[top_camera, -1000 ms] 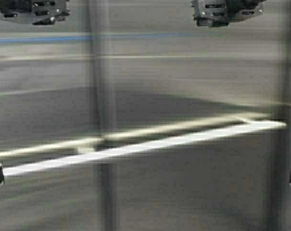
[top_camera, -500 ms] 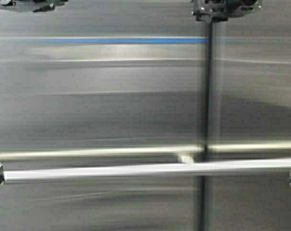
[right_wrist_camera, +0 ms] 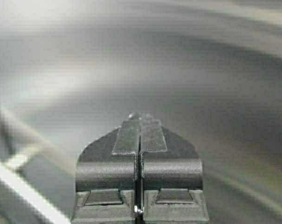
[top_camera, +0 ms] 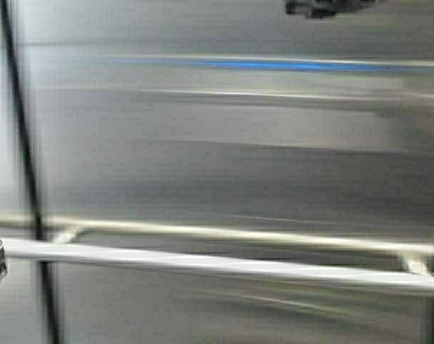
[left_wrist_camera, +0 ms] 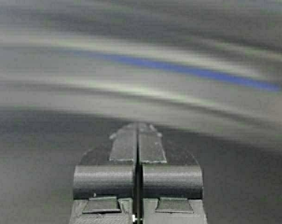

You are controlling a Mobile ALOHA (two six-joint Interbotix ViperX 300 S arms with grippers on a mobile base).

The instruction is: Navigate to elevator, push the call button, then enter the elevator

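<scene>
Facing Brushed Steel: Last Leg of the Elevator Task

Filling the whole high view is a brushed stainless-steel wall panel (top_camera: 224, 158) with a steel handrail (top_camera: 217, 264) running across it and a dark vertical seam (top_camera: 26, 179) near the left edge. With a rail mounted on it, this looks more like the elevator's inner wall than its doors, so my judgement is that the entering step is in hand or nearly done. The call button shows in no view.

The left gripper (left_wrist_camera: 138, 140) has its jaws pressed together, holding nothing, pointed at streaked steel with a blue reflected band (left_wrist_camera: 187, 70). The right gripper (right_wrist_camera: 140, 128) likewise has its jaws together and empty, with the rail off to one side; in the high view only a sliver of it shows at the top edge.

Next, the base would need to settle fully inside, keeping both arms short of the rail.

Half a second ago a seam stood right of centre and the rail lay level; now that seam sits at the right edge and the rail slopes. The robot has turned, not the wall.
</scene>
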